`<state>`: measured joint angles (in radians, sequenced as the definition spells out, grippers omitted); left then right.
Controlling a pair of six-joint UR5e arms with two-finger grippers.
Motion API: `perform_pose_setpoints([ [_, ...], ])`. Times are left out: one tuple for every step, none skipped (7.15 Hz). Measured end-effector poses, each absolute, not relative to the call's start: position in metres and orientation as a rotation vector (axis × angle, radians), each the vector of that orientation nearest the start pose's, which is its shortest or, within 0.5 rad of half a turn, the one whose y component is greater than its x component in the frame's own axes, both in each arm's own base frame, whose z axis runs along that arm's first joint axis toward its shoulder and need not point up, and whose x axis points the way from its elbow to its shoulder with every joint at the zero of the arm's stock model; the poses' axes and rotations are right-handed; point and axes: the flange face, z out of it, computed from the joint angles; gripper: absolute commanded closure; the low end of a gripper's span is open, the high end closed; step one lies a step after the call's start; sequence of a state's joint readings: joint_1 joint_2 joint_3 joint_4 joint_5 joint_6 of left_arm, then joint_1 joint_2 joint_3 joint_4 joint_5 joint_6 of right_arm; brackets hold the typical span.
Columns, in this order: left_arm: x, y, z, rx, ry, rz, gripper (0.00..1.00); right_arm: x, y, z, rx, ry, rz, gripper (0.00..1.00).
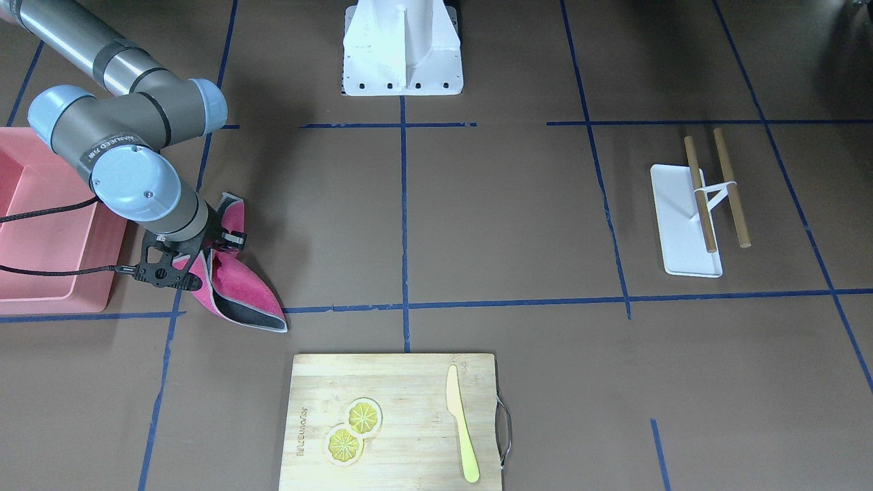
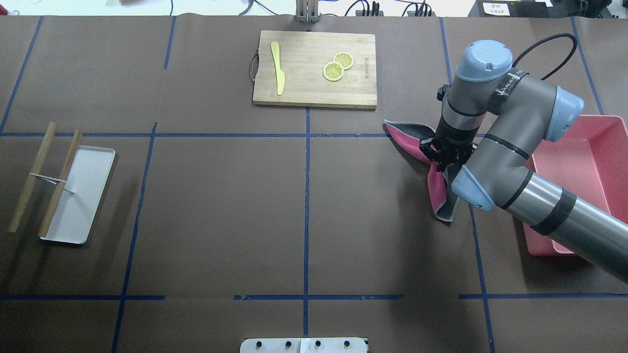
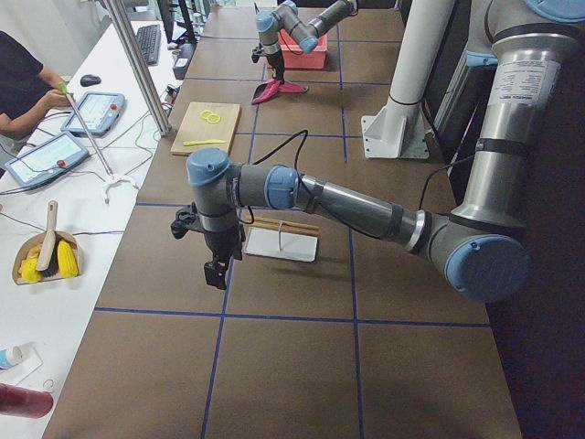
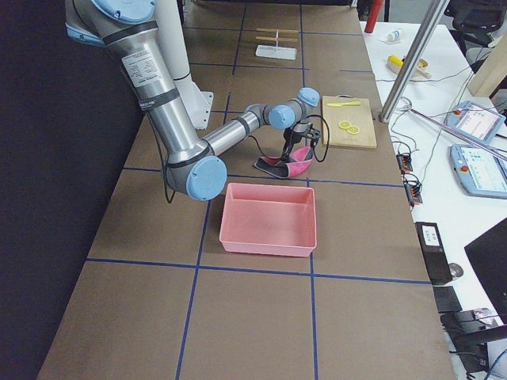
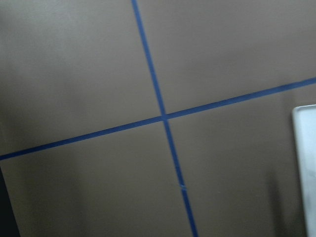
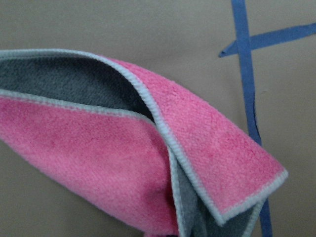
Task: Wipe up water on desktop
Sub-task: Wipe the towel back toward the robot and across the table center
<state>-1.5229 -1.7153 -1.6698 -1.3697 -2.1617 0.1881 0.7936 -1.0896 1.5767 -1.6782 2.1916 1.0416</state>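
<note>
The desktop (image 2: 221, 206) is dark brown with blue tape lines; I see no water on it. My right gripper (image 2: 444, 161) is shut on a pink and grey cloth (image 2: 407, 139) and holds it bunched, its folds trailing down onto the desktop beside a tape line. The cloth fills the right wrist view (image 6: 98, 163) and shows in the front view (image 1: 239, 293) under the right gripper (image 1: 208, 256). My left gripper (image 3: 215, 273) shows only in the exterior left view, hanging above the desktop near the white tray; it is open.
A pink bin (image 2: 579, 166) stands just right of the cloth. A bamboo cutting board (image 2: 304, 88) with two lemon slices (image 2: 337, 66) and a yellow knife (image 2: 278, 73) lies at the far middle. A white tray (image 2: 81, 196) with two bamboo sticks lies at the left.
</note>
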Motion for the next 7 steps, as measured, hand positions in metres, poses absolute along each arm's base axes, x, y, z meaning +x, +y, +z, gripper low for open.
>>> perform_pose_setpoints([
  [-0.056,-0.552,0.590,0.087,0.608,0.248,0.00,-0.424,-0.516,0.385,-0.264,-0.676,0.126,1.00],
  [-0.058,-0.554,0.603,0.093,0.618,0.252,0.00,-0.442,-0.495,0.371,-0.279,-0.687,0.126,1.00],
  [-0.059,-0.555,0.610,0.095,0.622,0.254,0.00,-0.463,-0.465,0.351,-0.300,-0.701,0.128,1.00],
  [-0.059,-0.556,0.613,0.095,0.624,0.255,0.00,-0.485,-0.430,0.331,-0.327,-0.716,0.128,1.00],
  [-0.059,-0.556,0.615,0.095,0.624,0.255,0.00,-0.502,-0.398,0.310,-0.350,-0.733,0.127,1.00],
  [-0.059,-0.556,0.616,0.096,0.624,0.256,0.00,-0.517,-0.371,0.291,-0.372,-0.746,0.125,1.00],
  [-0.060,-0.557,0.618,0.100,0.623,0.256,0.00,-0.527,-0.354,0.275,-0.386,-0.758,0.122,1.00],
])
